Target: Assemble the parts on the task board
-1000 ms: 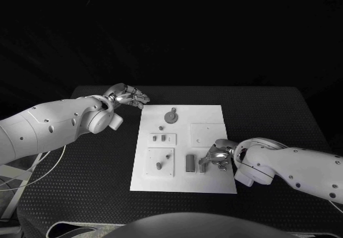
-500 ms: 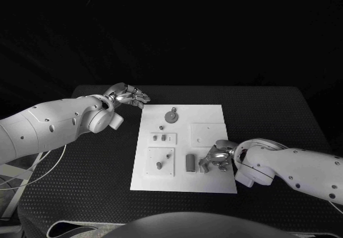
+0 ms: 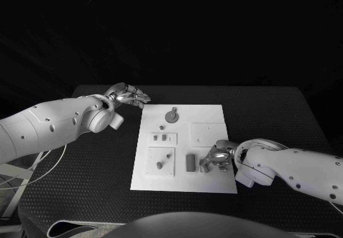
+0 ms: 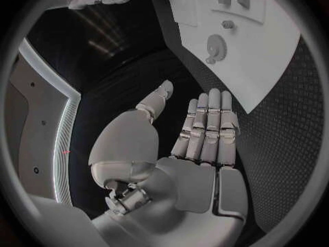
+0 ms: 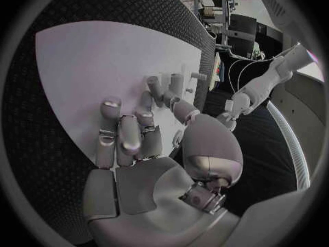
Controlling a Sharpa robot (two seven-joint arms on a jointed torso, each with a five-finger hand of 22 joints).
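left robot hand open (fingers straight), right robot hand curled

No legible text, labels, brand marks, numbers or signs in any view. The task board carries no printing that can be read, and its parts show no markings. The arms and both hands bear no readable lettering. The table surface is unmarked.
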